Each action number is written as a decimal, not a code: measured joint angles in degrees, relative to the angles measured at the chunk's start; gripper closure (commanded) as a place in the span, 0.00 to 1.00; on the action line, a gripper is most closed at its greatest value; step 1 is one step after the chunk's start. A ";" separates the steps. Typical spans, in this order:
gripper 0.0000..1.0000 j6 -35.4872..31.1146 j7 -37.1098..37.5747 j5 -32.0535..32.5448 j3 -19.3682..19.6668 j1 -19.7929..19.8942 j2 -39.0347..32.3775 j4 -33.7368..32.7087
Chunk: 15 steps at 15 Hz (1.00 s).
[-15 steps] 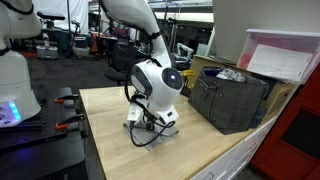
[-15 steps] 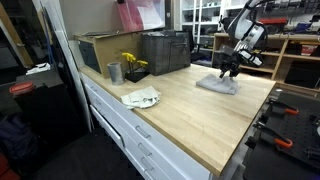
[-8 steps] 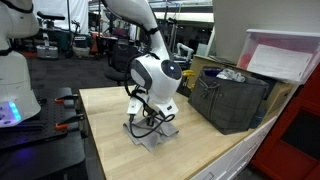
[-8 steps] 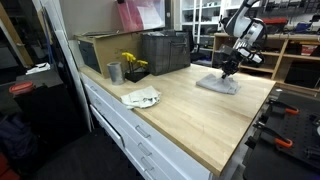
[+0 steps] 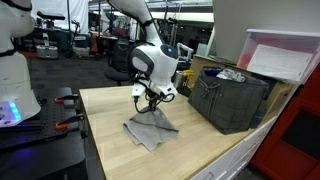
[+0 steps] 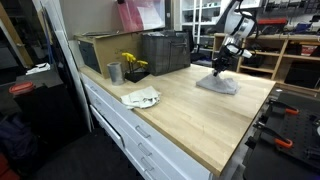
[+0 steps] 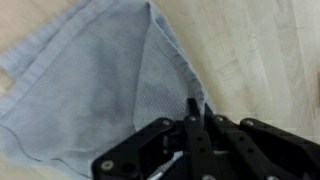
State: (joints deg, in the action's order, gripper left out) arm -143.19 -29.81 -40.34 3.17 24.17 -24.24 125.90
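Note:
A grey cloth [image 5: 150,130] lies on the wooden table [image 5: 105,120] in both exterior views, pulled up into a peak under my gripper [image 5: 151,104]. The gripper is shut on a fold of that cloth, a little above the tabletop. In the wrist view the cloth [image 7: 90,90] spreads out to the left, and its raised edge runs straight into my closed gripper [image 7: 193,108]. From the far side, the gripper [image 6: 220,69] hangs over the cloth [image 6: 218,84] near the table's back end.
A black crate [image 5: 235,100] stands close beside the cloth, and shows again [image 6: 165,50] by a cardboard box [image 6: 100,50]. A metal cup [image 6: 114,72], a yellow-flowered item [image 6: 130,62] and a crumpled white cloth [image 6: 140,97] sit along the table's other end.
The gripper has closed on the grey cloth and risen, drawing the cloth up into a peak. The arm now stands higher than it did a second ago.

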 measured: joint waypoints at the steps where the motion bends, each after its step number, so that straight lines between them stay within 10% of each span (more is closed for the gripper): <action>1: 0.99 -0.42 1.59 0.96 -0.37 -2.33 0.59 -0.04; 8: 0.99 -1.10 11.02 12.19 -5.09 -15.83 5.13 -0.45; 15: 0.99 -1.11 11.87 16.70 -6.37 -18.34 8.30 -0.73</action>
State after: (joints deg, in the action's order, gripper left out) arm -144.30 -17.94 -23.64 -3.20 5.82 -15.94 125.17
